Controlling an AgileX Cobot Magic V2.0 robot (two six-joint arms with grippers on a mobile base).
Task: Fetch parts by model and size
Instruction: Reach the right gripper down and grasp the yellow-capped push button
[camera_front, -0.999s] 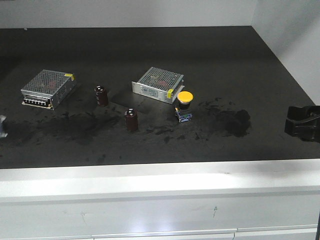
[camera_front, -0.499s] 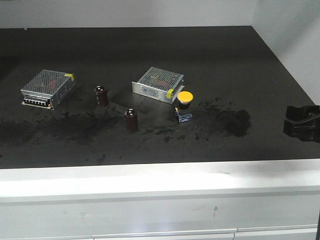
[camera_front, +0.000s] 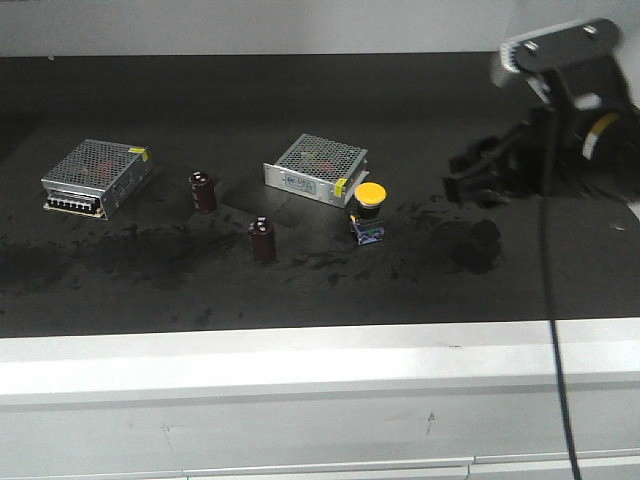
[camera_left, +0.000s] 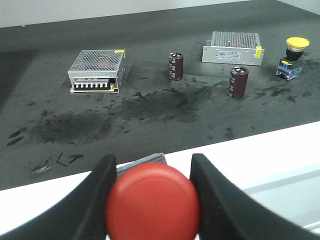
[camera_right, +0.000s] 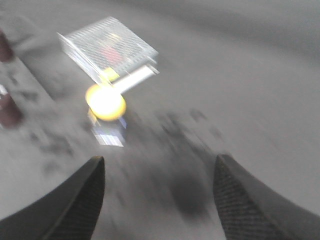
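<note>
R gripper (camera_right: 157, 165) spread, empty: yellow mushroom-cap push-button switch (camera_right: 105, 102) sits ahead-left of it. Swing left, centre jaws on cap, then descend. L gripper (camera_left: 152, 159) clamps red mushroom-cap switch (camera_left: 152, 207).

Black scuffed tabletop (camera_front: 300, 100), glossy white front ledge (camera_front: 300, 365) catching overhead light, plain pale wall (camera_front: 250, 25) behind

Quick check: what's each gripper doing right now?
Left gripper: closed on the red-capped push-button.
Right gripper: open, empty, the yellow-capped push-button ahead of it.
</note>
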